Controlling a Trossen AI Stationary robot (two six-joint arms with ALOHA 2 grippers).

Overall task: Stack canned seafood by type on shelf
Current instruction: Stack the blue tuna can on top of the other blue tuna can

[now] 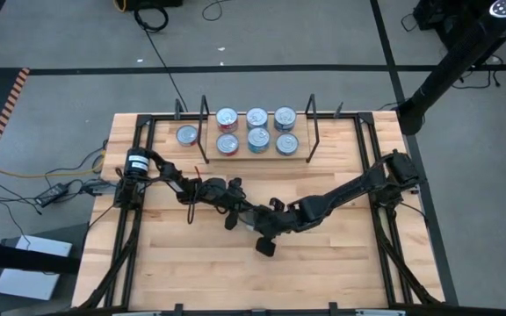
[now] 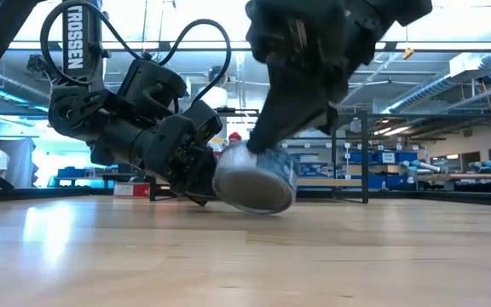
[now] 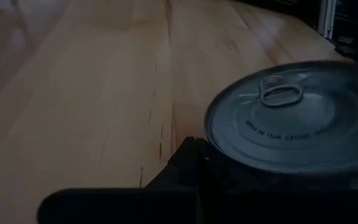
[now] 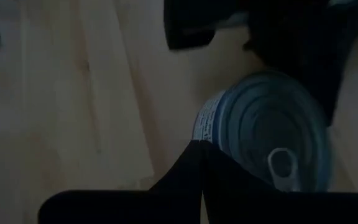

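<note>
Near the middle of the wooden table [image 1: 191, 263], the two arms meet over one tin [image 2: 256, 177]. In the low view this tin is tilted, one edge on the tabletop and its silver bottom turned toward the camera. The right gripper [image 1: 265, 230] comes down on it from above, dark fingers at the tin's top edge; the right wrist view shows the same tin [image 4: 263, 134] with blue on its side and a pull tab on the lid, lying just beyond that arm's fingers. Those fingers are shut, not clamped around it. The left gripper [image 1: 234, 209] lies low at the tin's left side, touching or nearly touching it; in the left wrist view the lid [image 3: 294, 118] fills the space just past its fingers, and they are shut too.

Farther back, the shelf [image 1: 257, 156] sits at the far side of the table, a light board between two black wire end frames. Six tins [image 1: 257, 129] stand on it in two rows of three, the left pair with red labels, the others blue. One more tin [image 1: 187, 135] rests on the table just left of the shelf, outside the left end frame.
</note>
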